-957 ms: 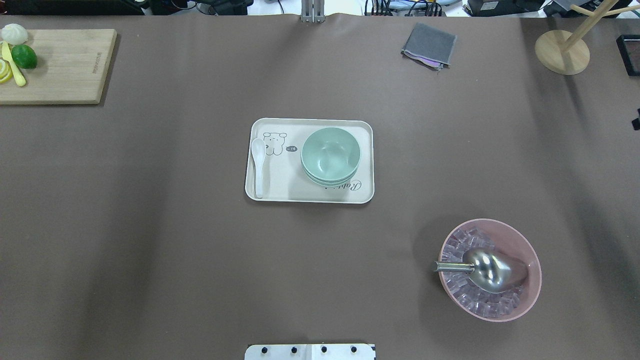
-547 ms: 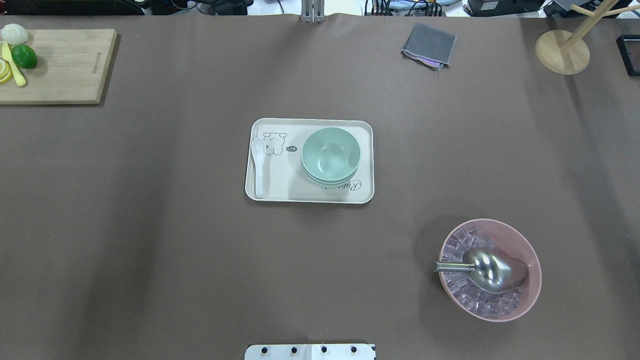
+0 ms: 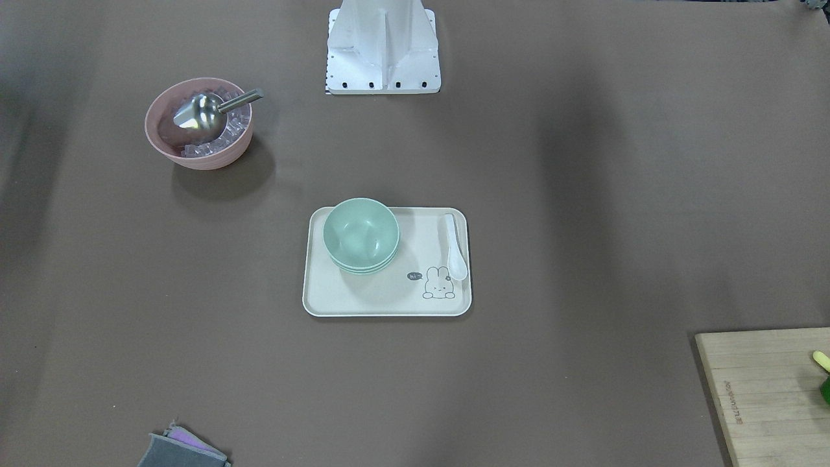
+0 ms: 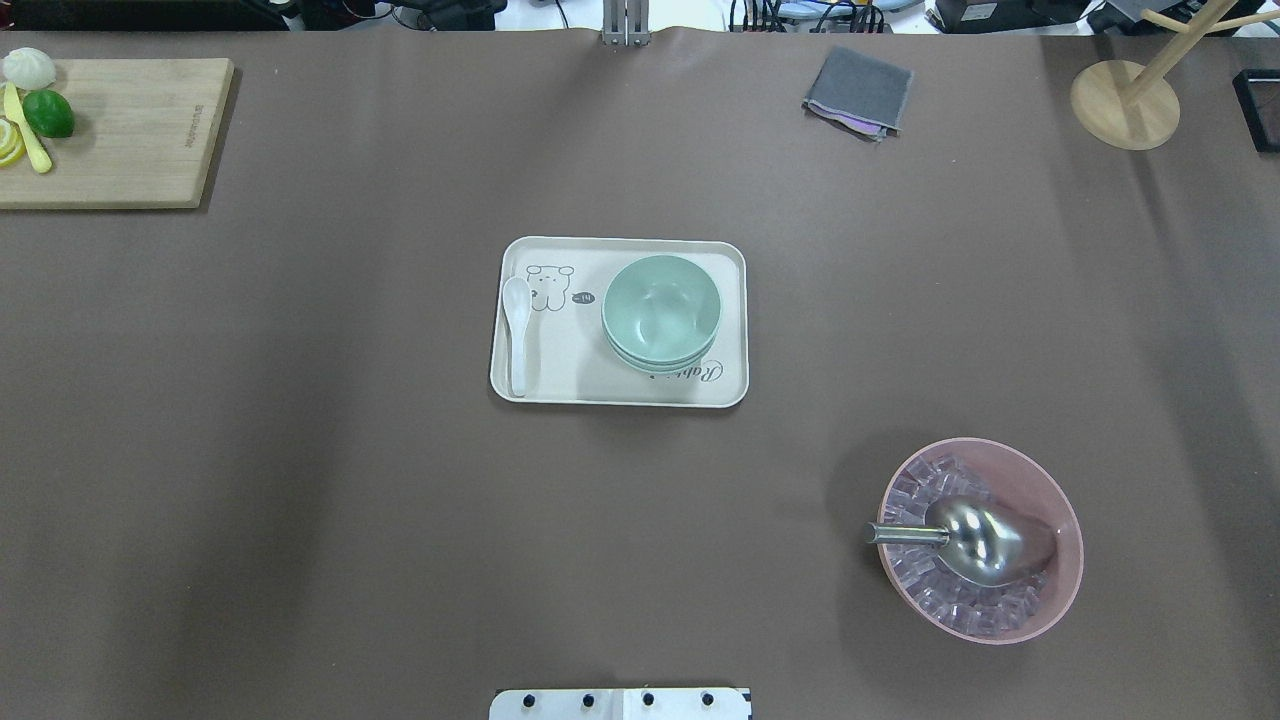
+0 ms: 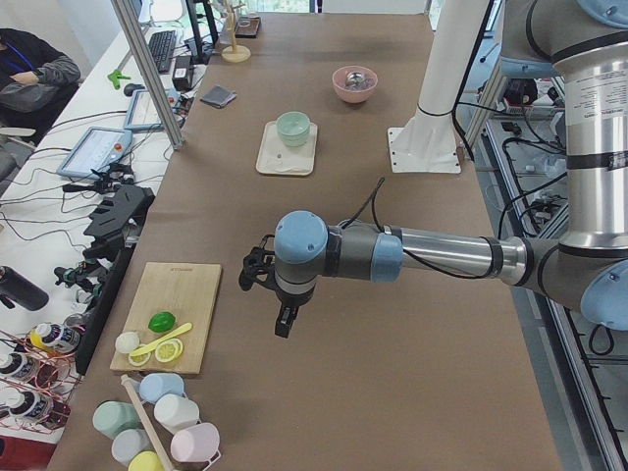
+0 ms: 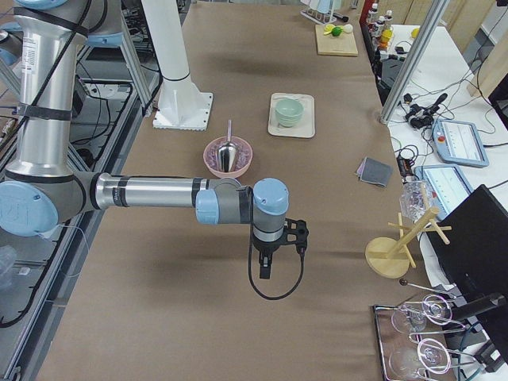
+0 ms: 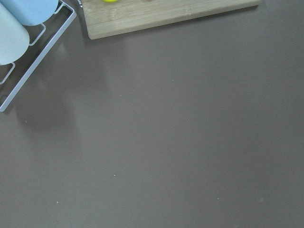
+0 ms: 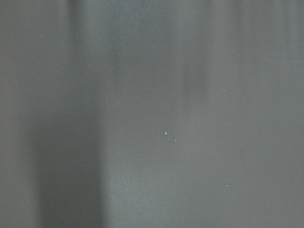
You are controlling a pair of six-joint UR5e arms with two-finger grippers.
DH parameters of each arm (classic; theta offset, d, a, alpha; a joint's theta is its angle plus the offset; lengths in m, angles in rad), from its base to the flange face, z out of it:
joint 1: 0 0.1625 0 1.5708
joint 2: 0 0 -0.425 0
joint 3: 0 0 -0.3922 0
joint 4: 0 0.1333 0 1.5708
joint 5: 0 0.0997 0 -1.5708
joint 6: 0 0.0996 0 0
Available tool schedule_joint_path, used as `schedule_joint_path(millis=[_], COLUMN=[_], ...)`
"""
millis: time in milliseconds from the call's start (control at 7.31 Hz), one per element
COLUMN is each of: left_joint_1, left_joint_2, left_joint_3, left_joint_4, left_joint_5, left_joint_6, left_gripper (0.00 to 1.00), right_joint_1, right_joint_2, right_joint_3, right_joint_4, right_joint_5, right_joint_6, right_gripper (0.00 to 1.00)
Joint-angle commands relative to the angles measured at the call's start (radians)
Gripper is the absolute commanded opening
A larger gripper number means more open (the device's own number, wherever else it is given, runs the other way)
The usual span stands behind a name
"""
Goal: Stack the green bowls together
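Green bowls (image 4: 661,312) sit nested, well apart from left fingers (image 5: 283,322) and right fingers (image 6: 265,268); their opening: cannot tell.

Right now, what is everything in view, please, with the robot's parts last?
green bowls: three, mint green, nested on the tray
tray: one, cream, table centre
spoon: one, white, on the tray
pink bowl: one, pink, robot's right, holding ice cubes
scoop: one, metal, in the pink bowl
cutting board: one, wood, far left, bearing a lime
cloth: one, grey, far side
wooden stand: one, tan, far right
left gripper: one, black, over bare table
right gripper: one, black, over bare table
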Motion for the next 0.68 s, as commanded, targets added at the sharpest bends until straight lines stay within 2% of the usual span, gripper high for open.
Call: schedule_joint_path(millis=[0,273,547], left_joint_1=[-0.001,-0.001,0.000], left_joint_2=[0.004,0.031,0.027], left_joint_3=[-0.032,-0.073,0.012], left_joint_4=[0.001,-0.025,-0.031], left_joint_5=[0.002,0.025,0.006], left_joint_6=[-0.007,-0.001,-0.002], left_gripper=[0.99,0.99,0.99], right_joint_1=[0.001,0.001,0.001], right_joint_2=[0.004,0.005,0.005], right_joint_3=[0.006,0.004,0.003], right_joint_4=[0.000,0.000,0.002], right_joint_5=[0.006,0.006,0.006], right_joint_6=[0.000,0.000,-0.002], right_gripper=[1.00,1.00,1.00])
